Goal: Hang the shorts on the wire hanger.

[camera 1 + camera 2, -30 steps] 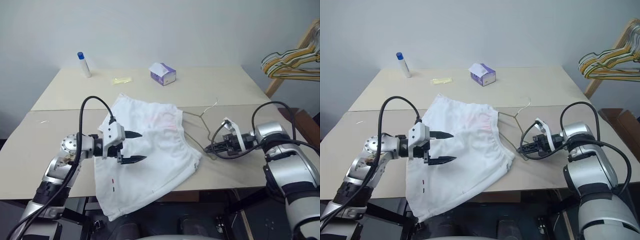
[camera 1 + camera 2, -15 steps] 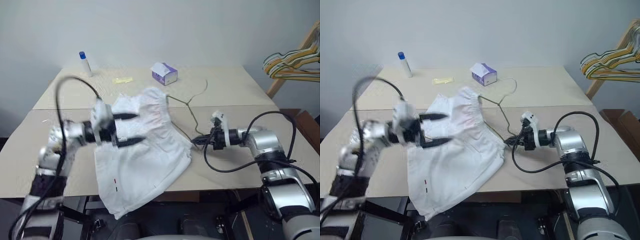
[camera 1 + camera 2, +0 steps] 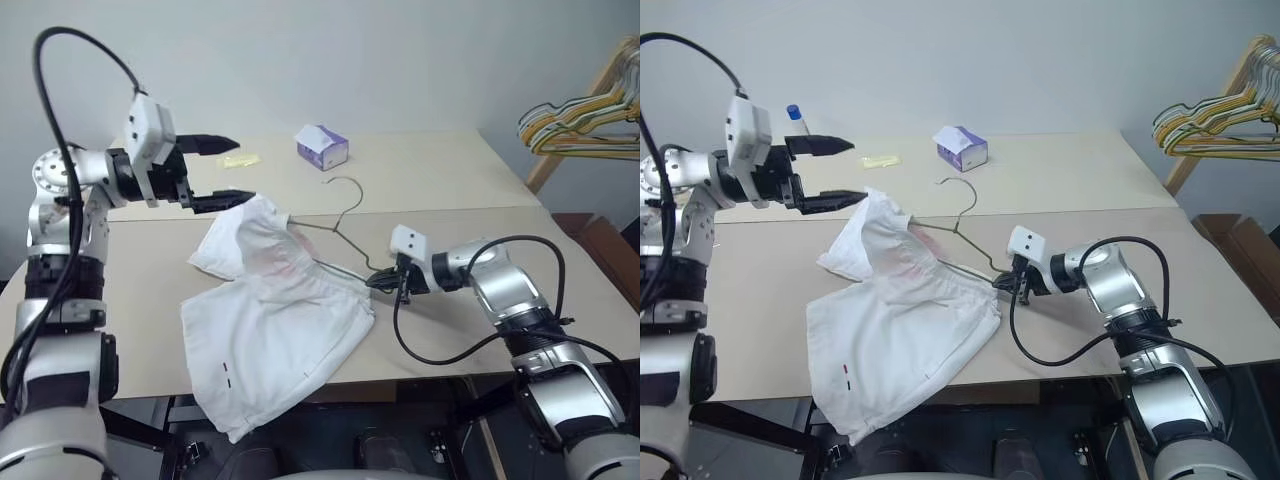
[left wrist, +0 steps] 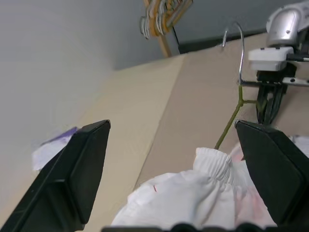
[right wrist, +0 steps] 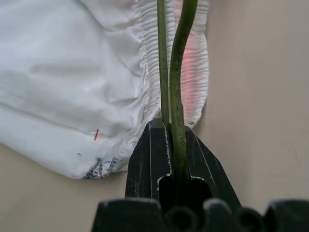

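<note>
Shorts (image 3: 275, 320) lie on table (image 3: 440, 190), waistband partly threaded on wire hanger (image 3: 335, 225). Right gripper (image 3: 385, 281) clamps hanger's corner; keep it steady. Left gripper (image 3: 215, 172) hovers spread, empty; should regrasp waistband, pull further along.

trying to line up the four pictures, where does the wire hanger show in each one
Left eye view: the wire hanger lies mid-table, hook toward the tissue box.
Right eye view: mid-table, one end under the shorts.
Left wrist view: upper right, hook raised.
Right wrist view: two wires rising from the shut right gripper.
Shared landmark: the shorts' gathered waistband.
</note>
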